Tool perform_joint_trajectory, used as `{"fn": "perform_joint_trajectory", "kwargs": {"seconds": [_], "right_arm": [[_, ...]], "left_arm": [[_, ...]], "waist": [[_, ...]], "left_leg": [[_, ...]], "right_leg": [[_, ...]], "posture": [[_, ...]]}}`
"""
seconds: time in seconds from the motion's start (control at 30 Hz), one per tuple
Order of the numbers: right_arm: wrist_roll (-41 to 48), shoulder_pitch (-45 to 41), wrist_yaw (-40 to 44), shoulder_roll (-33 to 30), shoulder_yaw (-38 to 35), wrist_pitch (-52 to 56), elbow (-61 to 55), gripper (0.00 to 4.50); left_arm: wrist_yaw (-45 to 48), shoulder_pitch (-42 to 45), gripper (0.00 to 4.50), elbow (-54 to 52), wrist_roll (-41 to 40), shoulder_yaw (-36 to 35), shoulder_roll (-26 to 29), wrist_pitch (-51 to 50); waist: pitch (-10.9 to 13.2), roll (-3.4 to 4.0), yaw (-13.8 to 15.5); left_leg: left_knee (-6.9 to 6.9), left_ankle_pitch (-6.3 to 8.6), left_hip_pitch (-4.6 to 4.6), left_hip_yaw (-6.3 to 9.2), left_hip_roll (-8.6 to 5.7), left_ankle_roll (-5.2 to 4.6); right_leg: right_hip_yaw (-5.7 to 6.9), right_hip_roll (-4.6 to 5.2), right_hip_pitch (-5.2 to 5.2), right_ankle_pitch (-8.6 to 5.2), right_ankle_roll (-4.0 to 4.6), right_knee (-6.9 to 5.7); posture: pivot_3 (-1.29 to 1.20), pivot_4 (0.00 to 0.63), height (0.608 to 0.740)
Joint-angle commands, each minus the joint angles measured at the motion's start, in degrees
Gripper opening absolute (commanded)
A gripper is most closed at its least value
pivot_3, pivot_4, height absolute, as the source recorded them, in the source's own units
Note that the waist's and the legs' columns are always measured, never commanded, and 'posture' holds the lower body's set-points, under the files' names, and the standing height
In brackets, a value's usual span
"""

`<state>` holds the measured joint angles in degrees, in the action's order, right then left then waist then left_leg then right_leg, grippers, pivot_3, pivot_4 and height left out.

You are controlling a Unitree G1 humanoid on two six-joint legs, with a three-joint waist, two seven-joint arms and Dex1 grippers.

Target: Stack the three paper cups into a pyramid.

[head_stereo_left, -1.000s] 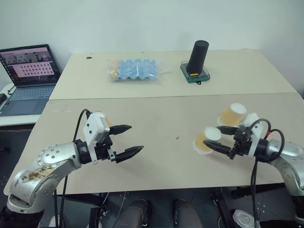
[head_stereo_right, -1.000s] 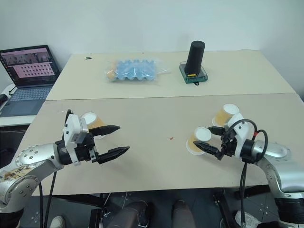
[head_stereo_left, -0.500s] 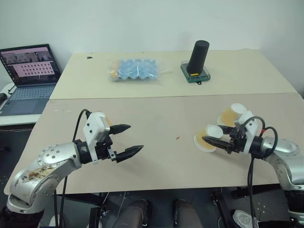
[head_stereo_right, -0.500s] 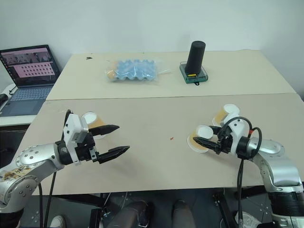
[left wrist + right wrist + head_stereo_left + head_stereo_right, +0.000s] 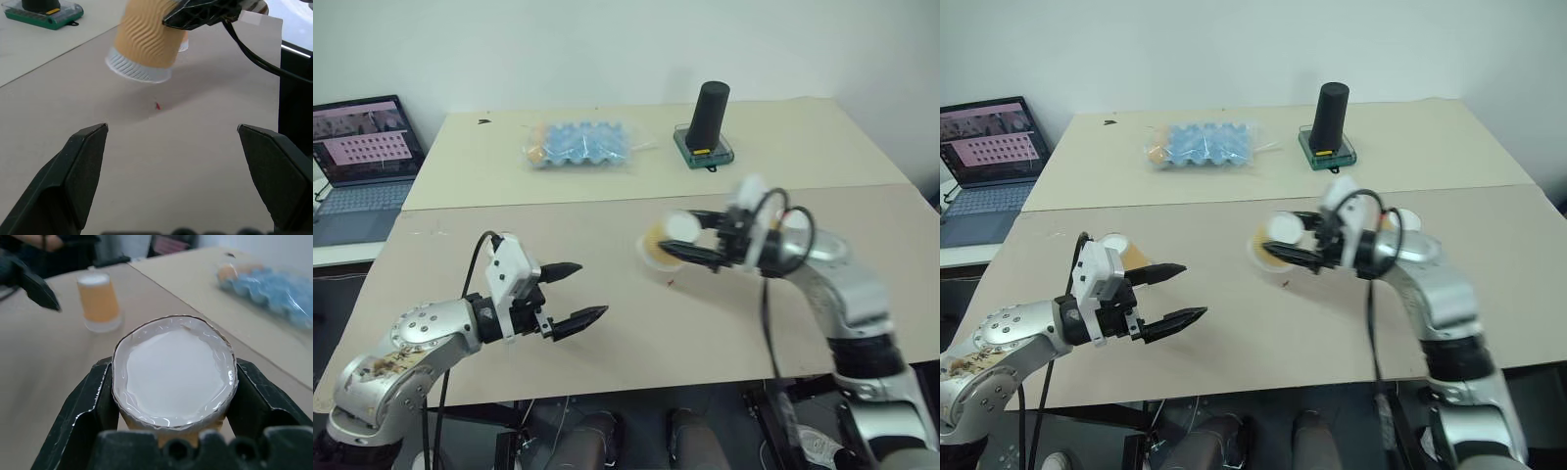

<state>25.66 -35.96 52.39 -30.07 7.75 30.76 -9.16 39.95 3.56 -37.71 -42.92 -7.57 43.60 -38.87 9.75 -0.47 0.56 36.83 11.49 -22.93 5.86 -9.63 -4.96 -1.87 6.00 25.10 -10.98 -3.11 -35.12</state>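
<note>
**Spotter:** Right, your right gripper (image 5: 677, 235) has its two black fingers clamped on one paper cup (image 5: 658, 243), one on each ribbed side. The cup hangs over the middle of the near table (image 5: 636, 323), clear of the top, with its shadow under it. It is tipped over. The white rim points down and toward your left arm, and the flat white base faces back along the fingers.

**Checker:** And your left gripper (image 5: 1195, 290)?

**Spotter:** It is spread wide with nothing between the fingers. It hovers over the near left part of the table and points toward the held cup. You can see a small red speck (image 5: 157, 105) on the tabletop between the two grippers, just below the held cup.

**Checker:** Where are your other two cups?

**Spotter:** The second cup (image 5: 1121, 250) stands on the table just behind your left gripper's white wrist block. The right wrist view shows it upside down, rim on the table and base up. The third cup (image 5: 1406, 220) is on the right side, mostly hidden behind your right forearm, so I can't tell you how it lies. All three cups are well apart from each other.

**Checker:** Anything else on the tables?

**Spotter:** On the far table you have a tall black cylinder (image 5: 709, 117) upright on a green base. To its left is a bag holding a blue egg tray (image 5: 578, 145). An open laptop (image 5: 357, 157) sits on a separate surface at the far left.
</note>
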Motion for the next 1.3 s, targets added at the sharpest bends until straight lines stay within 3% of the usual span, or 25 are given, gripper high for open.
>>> {"fn": "perform_joint_trajectory", "kwargs": {"seconds": [0.03,0.13,0.37,0.77,0.8,0.87,1.3], "right_arm": [[-3.1,-4.3,0.7,3.6,4.3,-1.8,4.9,2.74],[-6.4,-6.1,1.1,6.0,7.1,-3.9,10.8,2.74],[-10.7,-8.5,0.0,8.6,6.1,-7.1,23.1,2.74],[-11.7,-6.4,1.0,8.2,5.4,-5.9,23.1,2.74],[-11.6,-6.3,0.9,8.4,5.3,-5.8,23.0,3.72],[-11.5,-6.1,1.0,8.5,5.3,-5.7,22.5,4.35],[-9.8,-1.3,1.0,2.2,0.8,-1.2,10.2,4.45]], "left_arm": [[0.5,0.6,4.50,-1.5,-0.1,-0.4,0.2,0.7],[0.3,1.1,4.50,-1.4,-0.1,-0.2,0.0,0.6],[-1.0,1.5,4.50,-2.0,-0.3,-0.4,-0.5,0.3],[-1.7,1.6,4.50,-1.4,0.4,-0.4,-0.6,0.9],[-1.5,1.7,4.50,-1.2,0.6,-0.4,-0.6,1.0],[-1.4,1.7,4.50,-1.0,0.8,-0.3,-0.6,1.2],[-0.2,2.2,4.50,-0.3,1.8,0.7,-1.6,1.7]], "waist": [[0.0,-0.04,0.2],[0.0,-0.07,0.3],[0.0,-0.07,0.0],[0.0,-0.07,-0.1],[0.0,-0.08,-0.1],[0.0,-0.08,-0.1],[0.0,-0.08,0.1]], "left_leg": [[0.00,0.00,-0.01,0.00,-0.01,0.00],[0.00,-0.03,-0.02,0.01,-0.04,0.05],[0.00,-0.11,0.01,0.01,0.01,0.20],[0.00,-0.06,0.07,-0.01,0.19,0.25],[0.00,-0.06,0.08,0.00,0.19,0.25],[0.00,-0.06,0.07,0.00,0.19,0.26],[0.00,-0.04,0.04,-0.03,0.24,0.30]], "right_leg": [[0.02,-0.09,0.00,0.01,0.01,0.01],[0.03,-0.09,0.00,0.13,0.00,0.03],[-0.02,-0.25,0.06,0.19,0.05,-0.01],[-0.13,-0.50,0.05,0.29,0.21,-0.03],[-0.13,-0.50,0.05,0.29,0.21,-0.03],[-0.13,-0.51,0.05,0.29,0.21,-0.02],[-0.16,-0.56,0.07,0.30,0.23,-0.01]], "posture": [[0.00,0.150,0.740],[0.00,0.150,0.740],[0.00,0.150,0.740],[0.00,0.150,0.740],[0.00,0.150,0.740],[0.00,0.150,0.740],[0.00,0.150,0.740]]}}
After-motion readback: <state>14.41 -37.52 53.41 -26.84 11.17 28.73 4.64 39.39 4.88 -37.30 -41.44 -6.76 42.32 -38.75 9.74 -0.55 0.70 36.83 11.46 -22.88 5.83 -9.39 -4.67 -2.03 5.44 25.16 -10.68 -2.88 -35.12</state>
